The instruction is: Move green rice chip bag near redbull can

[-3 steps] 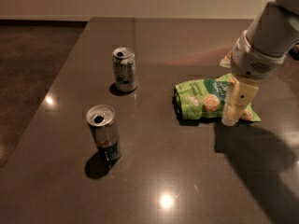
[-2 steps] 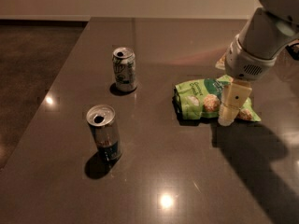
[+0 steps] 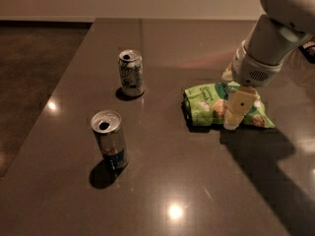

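The green rice chip bag [image 3: 211, 103] lies flat on the dark table, right of centre. The gripper [image 3: 235, 113] hangs from the white arm at upper right and points down over the bag's right half, its pale finger tip at the bag's front edge. The arm hides part of the bag. The redbull can [image 3: 110, 140], silver on top and dark blue below, stands upright at the front left, well apart from the bag.
A white-and-green patterned can [image 3: 131, 73] stands upright behind the redbull can, left of the bag. The table [image 3: 162, 191] has its left edge beside a dark floor [image 3: 29, 68]. Ceiling lights reflect on the tabletop.
The gripper has moved a little left and lower over the bag. The bag and both cans have not moved.
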You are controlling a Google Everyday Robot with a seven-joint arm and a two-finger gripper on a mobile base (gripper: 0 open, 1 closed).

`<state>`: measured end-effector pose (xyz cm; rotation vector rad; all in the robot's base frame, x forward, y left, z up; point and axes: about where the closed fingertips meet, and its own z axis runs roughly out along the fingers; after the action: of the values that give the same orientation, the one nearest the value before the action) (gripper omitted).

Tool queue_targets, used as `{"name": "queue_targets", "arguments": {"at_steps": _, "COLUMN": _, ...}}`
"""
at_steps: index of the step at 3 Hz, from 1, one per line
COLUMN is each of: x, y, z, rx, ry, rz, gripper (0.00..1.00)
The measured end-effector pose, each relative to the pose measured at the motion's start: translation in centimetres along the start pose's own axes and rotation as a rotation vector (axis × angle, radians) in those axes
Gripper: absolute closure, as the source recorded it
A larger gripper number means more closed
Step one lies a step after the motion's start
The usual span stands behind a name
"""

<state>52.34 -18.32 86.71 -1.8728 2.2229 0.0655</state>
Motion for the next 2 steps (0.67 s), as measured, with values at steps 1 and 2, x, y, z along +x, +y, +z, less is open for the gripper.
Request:
{"name": "queue_targets", "arguments": {"at_steps": 1, "x": -0.8, "y": 0.2, "z": 0.0, "rx": -0.011, "ry": -0.012, "rz": -0.010, "gripper": 0.38}}
{"name": "queue_targets", "arguments": {"at_steps": 2, "x": -2.2, "y": 0.9, "z": -0.2, "rx": -0.019, "ry": -0.030, "rz": -0.033, "gripper": 0.62}}
